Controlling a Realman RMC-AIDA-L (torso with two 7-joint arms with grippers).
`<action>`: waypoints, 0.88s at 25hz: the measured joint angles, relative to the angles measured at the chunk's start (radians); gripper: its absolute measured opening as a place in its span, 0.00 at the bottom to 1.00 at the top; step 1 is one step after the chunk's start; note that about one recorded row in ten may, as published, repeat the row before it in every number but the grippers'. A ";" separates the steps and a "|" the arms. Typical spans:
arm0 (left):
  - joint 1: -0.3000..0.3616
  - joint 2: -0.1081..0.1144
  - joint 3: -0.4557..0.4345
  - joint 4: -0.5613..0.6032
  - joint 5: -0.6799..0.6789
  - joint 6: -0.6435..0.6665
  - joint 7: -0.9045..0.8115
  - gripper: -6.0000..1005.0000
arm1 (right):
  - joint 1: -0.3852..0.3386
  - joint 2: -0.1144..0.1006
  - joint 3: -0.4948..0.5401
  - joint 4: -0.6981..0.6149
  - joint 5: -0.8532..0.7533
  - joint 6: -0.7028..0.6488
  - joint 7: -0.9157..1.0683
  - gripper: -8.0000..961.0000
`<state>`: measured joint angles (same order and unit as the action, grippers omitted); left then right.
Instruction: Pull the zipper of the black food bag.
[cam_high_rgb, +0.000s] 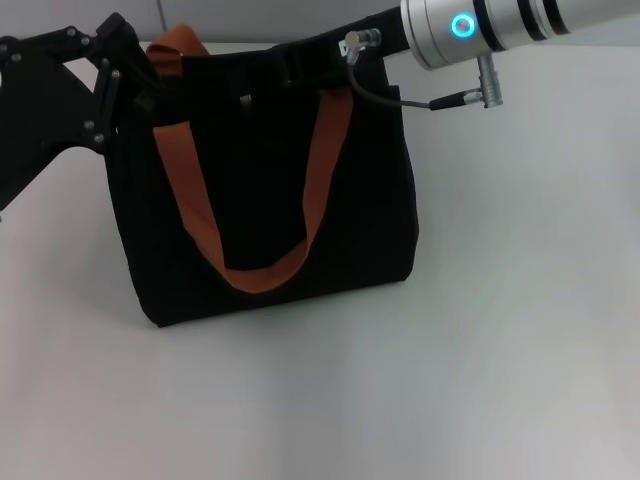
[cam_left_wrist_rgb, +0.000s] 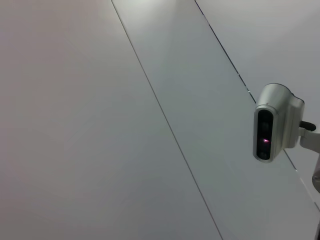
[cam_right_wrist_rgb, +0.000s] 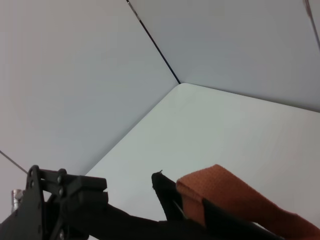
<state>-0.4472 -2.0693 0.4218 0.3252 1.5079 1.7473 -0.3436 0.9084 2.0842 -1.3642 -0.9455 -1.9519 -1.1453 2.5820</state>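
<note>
Both arms up at the bag's top edge

We've got the black food bag (cam_high_rgb: 270, 200) standing upright on the white bench (cam_high_rgb: 500, 380), centre-left in the head view, orange strap (cam_high_rgb: 255, 275) drooping down its front. Our left gripper (cam_high_rgb: 135, 85) sits at the bag's upper-left corner by the strap; can't tell if it's clamped on anything. Right gripper is in front of the top edge, black against black. We can't pick out the zipper.

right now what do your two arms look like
The left claw is matte black metal, built of angular bars joined by small silver bolts. The right arm is a silver cylinder with black bands, a glowing cyan ring light, and a grey cable ending in silver plugs.
</note>
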 joint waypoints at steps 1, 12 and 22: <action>-0.001 0.000 0.000 0.000 0.000 0.000 0.000 0.05 | 0.001 0.000 0.001 0.001 0.001 0.000 0.001 0.32; -0.001 -0.001 0.000 0.000 -0.003 0.002 -0.001 0.05 | 0.042 0.002 -0.011 0.063 0.028 -0.011 0.005 0.31; 0.007 -0.001 0.000 0.000 -0.014 0.003 -0.005 0.05 | 0.051 0.000 -0.017 0.060 0.024 -0.013 0.003 0.17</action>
<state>-0.4400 -2.0701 0.4218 0.3252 1.4942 1.7502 -0.3491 0.9596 2.0847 -1.3809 -0.8853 -1.9274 -1.1578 2.5850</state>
